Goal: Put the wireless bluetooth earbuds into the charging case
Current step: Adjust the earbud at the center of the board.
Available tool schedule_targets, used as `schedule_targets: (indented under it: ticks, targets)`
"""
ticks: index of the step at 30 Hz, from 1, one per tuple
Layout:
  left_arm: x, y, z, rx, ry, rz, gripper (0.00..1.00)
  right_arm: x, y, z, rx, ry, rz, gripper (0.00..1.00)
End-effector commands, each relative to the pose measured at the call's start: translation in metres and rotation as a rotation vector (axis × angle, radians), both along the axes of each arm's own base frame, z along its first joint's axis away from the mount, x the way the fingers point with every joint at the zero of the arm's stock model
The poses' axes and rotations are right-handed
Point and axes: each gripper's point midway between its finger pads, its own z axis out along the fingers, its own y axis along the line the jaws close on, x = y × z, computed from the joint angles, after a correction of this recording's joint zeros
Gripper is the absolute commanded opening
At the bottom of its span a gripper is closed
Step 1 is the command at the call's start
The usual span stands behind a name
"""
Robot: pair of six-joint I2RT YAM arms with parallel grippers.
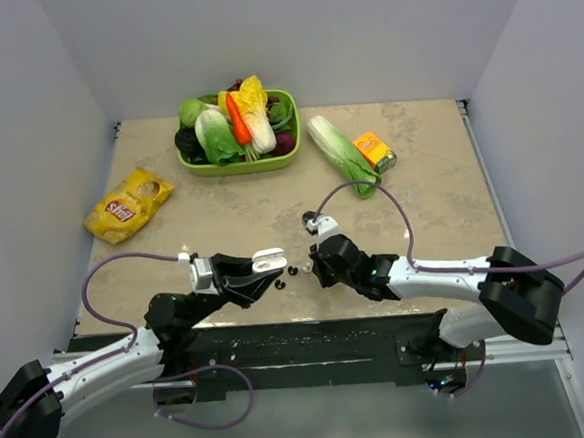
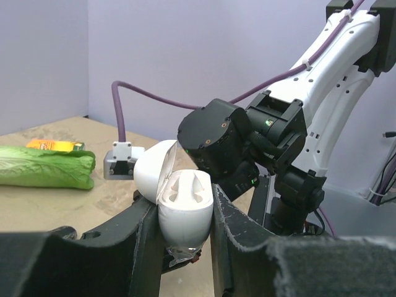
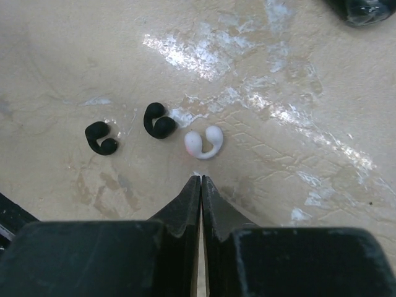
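Left jaws gripping the white charging case (image 2: 182,207), lid open | right jaws pressed together, empty, tips just short of the white earbud (image 3: 204,143) on the table (image 3: 309,185) | black earbud (image 3: 159,120) just beside it | next, I judge: part right jaws, straddle the white bud alone, pinch gently lest it skid.

Two black earbuds (image 3: 159,120) and one white earbud (image 3: 204,142) lie together; the white charging case (image 2: 184,213) stands open.
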Motion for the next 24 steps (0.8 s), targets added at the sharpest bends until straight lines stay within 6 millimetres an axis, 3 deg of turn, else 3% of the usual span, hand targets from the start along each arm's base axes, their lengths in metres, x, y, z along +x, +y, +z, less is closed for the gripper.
schedule_targets:
  ticks: [1, 9, 12, 15, 21, 24]
  targets:
    - [0.002, 0.007, -0.045, 0.077, 0.032, 0.038, 0.00, 0.016, 0.029, 0.014, 0.099, -0.037, 0.015, 0.06]
    - [0.003, 0.005, -0.051, 0.095, 0.037, 0.040, 0.00, 0.020, 0.027, -0.013, 0.039, -0.012, 0.011, 0.18]
    - [0.003, 0.005, -0.050, 0.097, 0.033, 0.038, 0.00, 0.022, 0.020, -0.008, 0.034, -0.038, -0.007, 0.34]
    - [0.004, 0.005, -0.052, 0.104, 0.038, 0.046, 0.00, 0.025, 0.015, -0.003, 0.027, -0.068, -0.023, 0.42]
    - [0.005, 0.004, -0.053, 0.104, 0.045, 0.044, 0.00, 0.043, 0.000, 0.004, 0.054, -0.079, -0.100, 0.39]
    - [0.005, 0.004, -0.053, 0.102, 0.046, 0.043, 0.00, 0.056, -0.007, 0.002, 0.088, -0.065, -0.137, 0.26]
